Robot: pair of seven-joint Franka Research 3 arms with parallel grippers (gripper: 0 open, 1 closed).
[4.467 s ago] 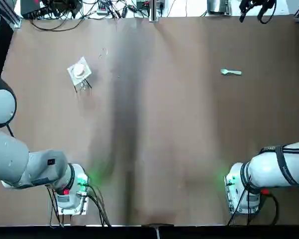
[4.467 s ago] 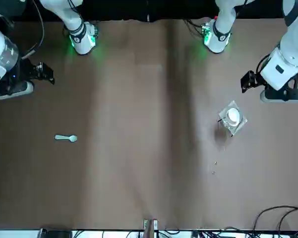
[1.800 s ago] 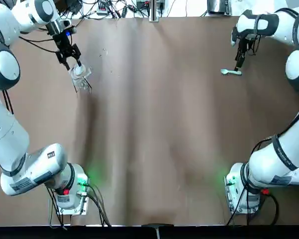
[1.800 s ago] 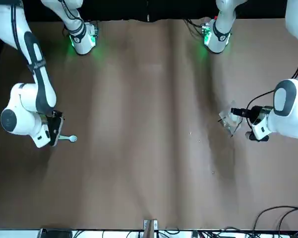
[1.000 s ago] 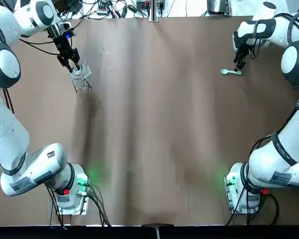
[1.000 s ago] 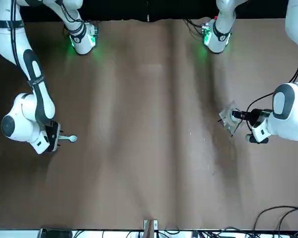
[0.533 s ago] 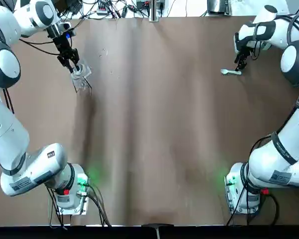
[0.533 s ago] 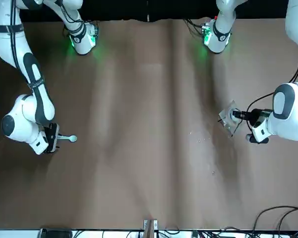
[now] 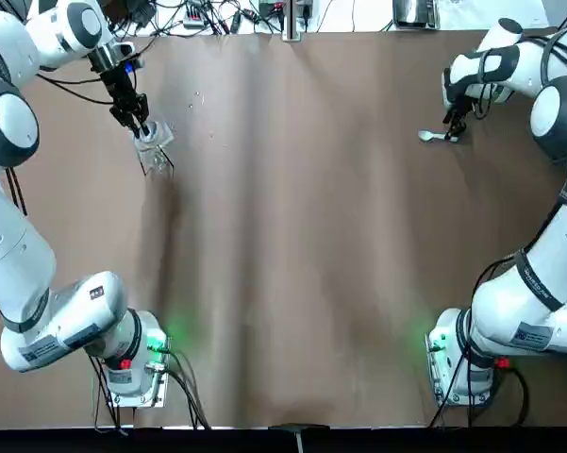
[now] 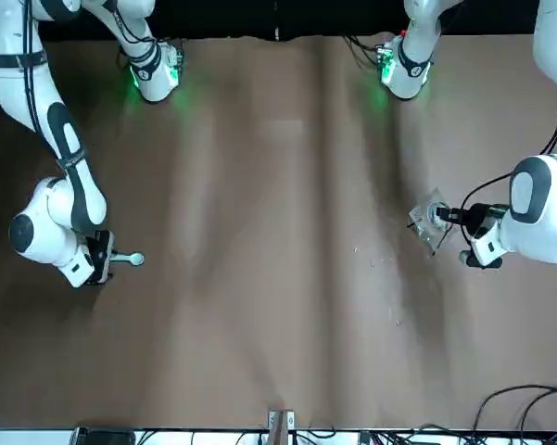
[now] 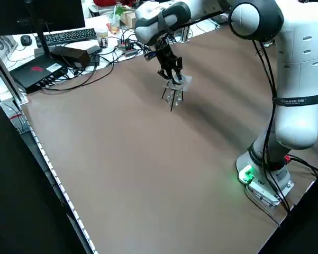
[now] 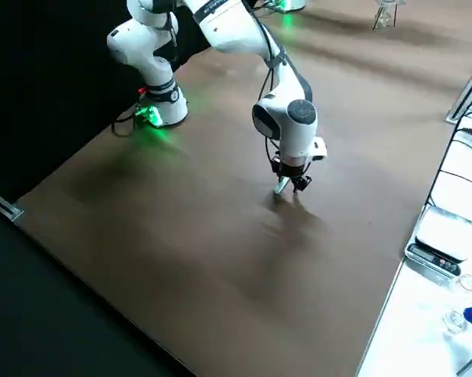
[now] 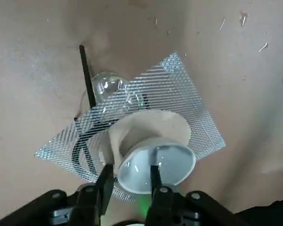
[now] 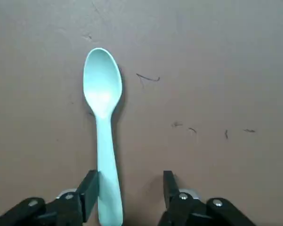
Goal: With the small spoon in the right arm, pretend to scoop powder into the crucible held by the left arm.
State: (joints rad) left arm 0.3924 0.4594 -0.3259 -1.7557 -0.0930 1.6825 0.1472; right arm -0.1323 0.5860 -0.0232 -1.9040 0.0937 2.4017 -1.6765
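While the small spoon (image 14: 102, 94) lies flat on the desk (image 9: 292, 236) at its far right, the right end effector (image 14: 130, 181) stands low over the handle with its fingers spread. The handle is just beside one finger, with a gap at the other. At the far left, the left end effector (image 13: 129, 176) has its fingers apart on either side of one wall of the white crucible (image 13: 150, 136), which rests on a wire mesh square (image 13: 188, 103). Step in hand: acquiring both items. Next, the right fingers should close on the handle and the left ones on the crucible wall; then both arms should lift and bring spoon and crucible together.
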